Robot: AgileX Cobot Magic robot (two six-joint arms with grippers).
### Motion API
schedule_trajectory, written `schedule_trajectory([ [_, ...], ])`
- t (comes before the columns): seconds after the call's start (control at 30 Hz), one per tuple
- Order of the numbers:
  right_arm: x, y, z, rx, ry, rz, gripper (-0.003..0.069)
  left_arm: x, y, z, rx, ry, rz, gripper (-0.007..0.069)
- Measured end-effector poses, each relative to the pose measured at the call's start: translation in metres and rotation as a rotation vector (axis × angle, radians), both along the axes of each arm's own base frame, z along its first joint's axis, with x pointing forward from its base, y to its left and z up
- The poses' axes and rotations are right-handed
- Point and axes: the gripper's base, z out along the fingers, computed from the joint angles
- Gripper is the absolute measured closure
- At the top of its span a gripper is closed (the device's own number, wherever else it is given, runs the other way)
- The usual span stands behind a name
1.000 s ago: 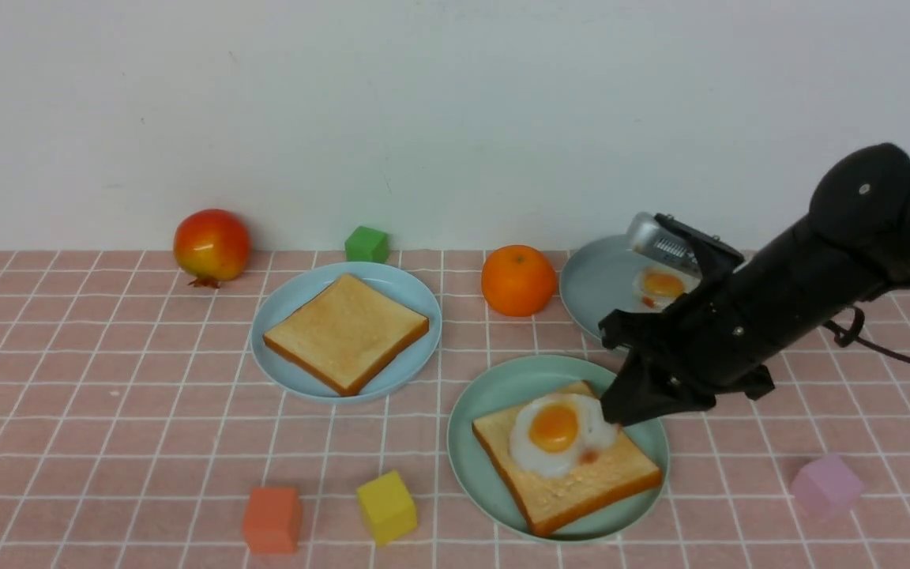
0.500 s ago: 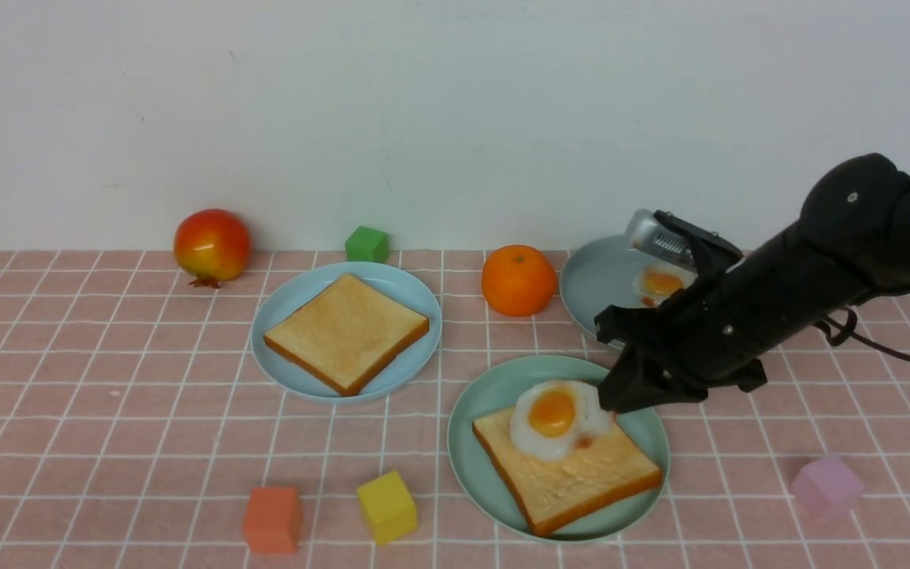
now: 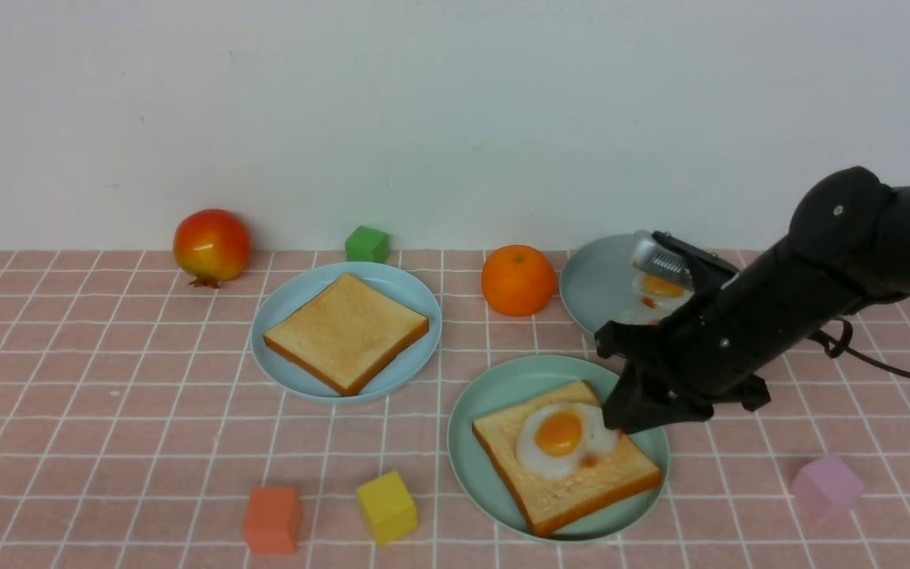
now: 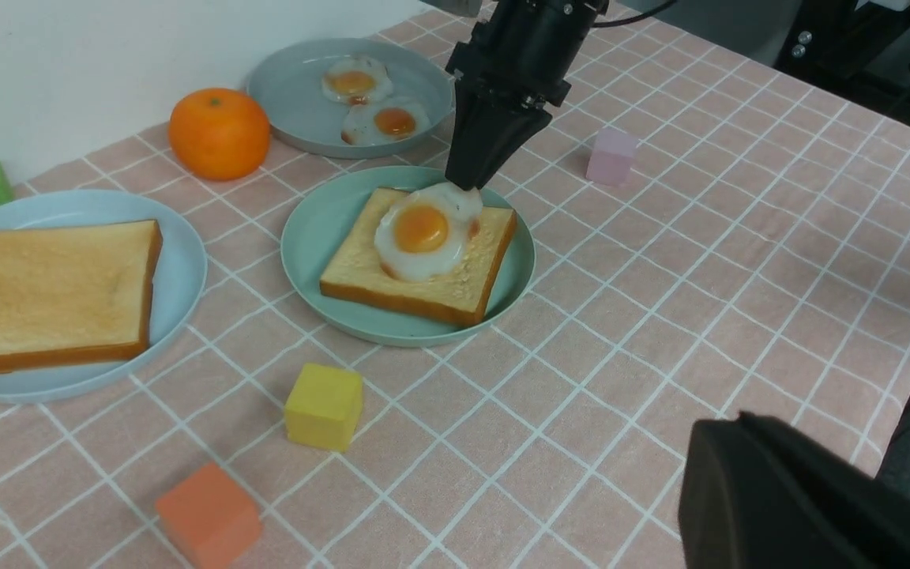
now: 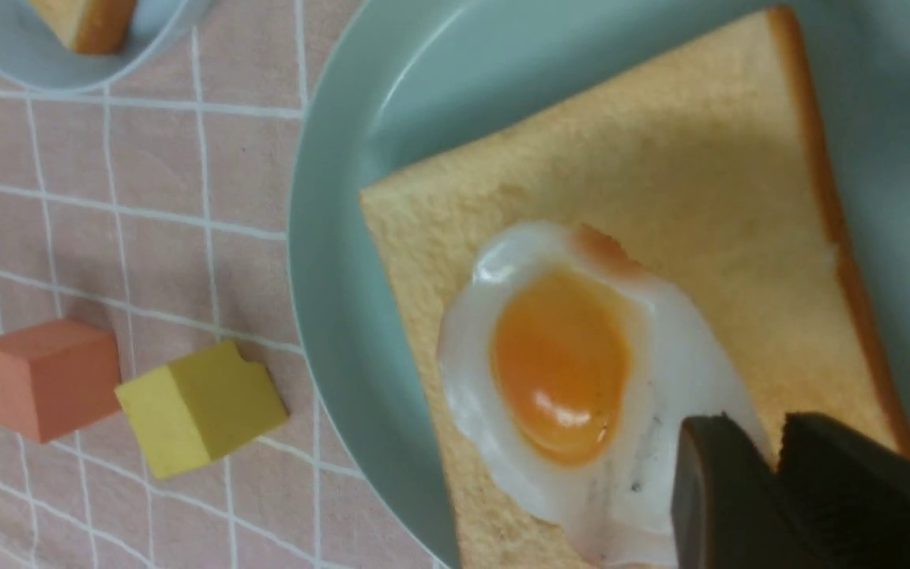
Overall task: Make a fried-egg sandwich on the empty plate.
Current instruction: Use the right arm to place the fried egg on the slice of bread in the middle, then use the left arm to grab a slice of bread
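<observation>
The mint-green plate (image 3: 467, 466) holds one toast slice (image 3: 581, 486) with a fried egg (image 3: 562, 438) lying flat on it. My right gripper (image 3: 617, 425) is part open at the egg's white edge at the side toward the grey-blue plate; the right wrist view shows the tips (image 5: 775, 454) at the egg (image 5: 558, 363) over the toast (image 5: 660, 182). The second toast slice (image 3: 347, 332) lies on the light sky-blue plate (image 3: 297, 292). My left gripper (image 4: 731, 423) hangs shut and empty above the cloth, out of the front view.
A grey-blue plate (image 3: 597, 276) with two more eggs (image 4: 352, 79) sits behind the right arm. An orange (image 3: 518, 279), a red fruit (image 3: 212, 245) and a green cube (image 3: 366, 243) stand at the back. Orange (image 3: 272, 518), yellow (image 3: 385, 506) and pink (image 3: 825, 484) cubes lie in front.
My right gripper lifted the egg's edge and tilted it half a second ago, then lowered it; the egg now lies flat, slightly further right on the toast.
</observation>
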Motion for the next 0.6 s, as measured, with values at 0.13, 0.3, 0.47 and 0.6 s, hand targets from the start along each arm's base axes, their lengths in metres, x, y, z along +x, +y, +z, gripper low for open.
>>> schedule_trajectory([
  [0.13,0.0,0.0,0.0,0.001,0.004,-0.008,0.0399,0.0,0.0,0.0,0.0,0.002,-0.001,0.0612],
  [0.3,0.0,-0.002,0.002,-0.027,-0.01,0.009,0.024,0.0,0.0,0.0,-0.001,0.005,-0.002,0.0612],
  [0.47,-0.004,-0.008,0.04,-0.104,-0.093,0.075,0.0162,0.0,-0.001,0.0,-0.019,0.031,0.005,0.0611],
  [0.6,-0.03,-0.021,0.104,-0.197,-0.139,0.135,0.0256,0.012,-0.011,-0.005,-0.04,0.18,0.067,0.0611],
])
